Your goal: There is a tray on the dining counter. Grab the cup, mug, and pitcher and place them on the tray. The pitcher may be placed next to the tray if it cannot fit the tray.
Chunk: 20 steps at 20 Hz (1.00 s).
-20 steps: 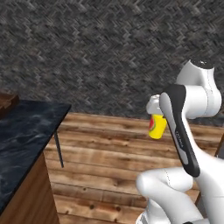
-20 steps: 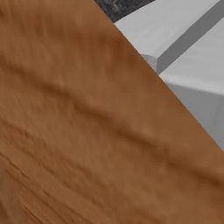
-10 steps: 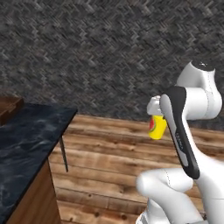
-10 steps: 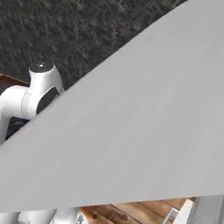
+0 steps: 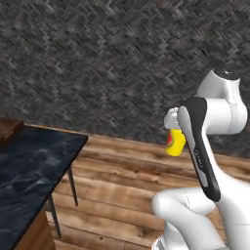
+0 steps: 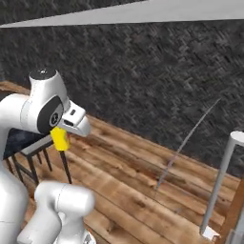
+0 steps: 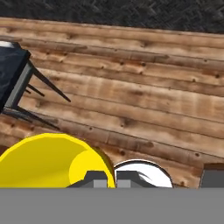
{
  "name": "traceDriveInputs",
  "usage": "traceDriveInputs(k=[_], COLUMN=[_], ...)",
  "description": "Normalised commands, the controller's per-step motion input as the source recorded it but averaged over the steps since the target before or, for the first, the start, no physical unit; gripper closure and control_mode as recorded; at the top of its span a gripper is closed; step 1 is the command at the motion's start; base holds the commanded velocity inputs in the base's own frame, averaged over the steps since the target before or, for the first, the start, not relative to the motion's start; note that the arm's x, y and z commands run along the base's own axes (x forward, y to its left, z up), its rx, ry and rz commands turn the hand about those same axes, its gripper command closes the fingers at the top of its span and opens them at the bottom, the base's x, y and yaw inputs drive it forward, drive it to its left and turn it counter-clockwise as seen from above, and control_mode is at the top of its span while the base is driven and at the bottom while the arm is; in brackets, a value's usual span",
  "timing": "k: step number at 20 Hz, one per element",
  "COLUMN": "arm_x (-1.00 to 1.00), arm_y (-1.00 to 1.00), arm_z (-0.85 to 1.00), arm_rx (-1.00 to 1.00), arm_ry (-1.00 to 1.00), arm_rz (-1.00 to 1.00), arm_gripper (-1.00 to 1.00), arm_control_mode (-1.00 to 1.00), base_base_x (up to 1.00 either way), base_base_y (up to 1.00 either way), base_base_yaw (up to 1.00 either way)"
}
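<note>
No readable text; red mark on cup (image 5: 175, 142) too blurred to read.

Black marble dining counter (image 5: 34, 166) (tray (image 5: 9, 129) at its far edge) over plank floor (image 5: 117, 185)

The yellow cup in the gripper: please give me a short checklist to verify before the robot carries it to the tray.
1. Cup held in gripper: ok, lifted above the wooden floor.
2. Gripper shut on cup: ok.
3. Cup upright: ok.
4. Dining counter within reach: not ok, it lies well off to the left base view's left.
5. Tray free for the cup: cannot tell, just its corner shows.
</note>
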Motion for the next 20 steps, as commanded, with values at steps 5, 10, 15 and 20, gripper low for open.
traceDriveInputs(k=[5, 10, 15, 20], arm_x=[0.0, 0.0, 0.0, 0.0], arm_y=[0.0, 0.0, 0.0, 0.0], arm_z=[0.0, 0.0, 0.0, 0.0], arm_rx=[0.0, 0.0, 0.0, 0.0], arm_ry=[0.0, 0.0, 0.0, 0.0], arm_rz=[0.0, 0.0, 0.0, 0.0], arm_gripper=[1.0, 1.0, 1.0, 1.0], arm_control_mode=[1.0, 1.0, 1.0, 1.0], base_base_x=[0.84, 0.68, 0.5, 0.25], base_base_y=[-0.68, -0.53, -0.65, -0.7], base_base_yaw=[0.49, 0.65, 0.58, 0.64])
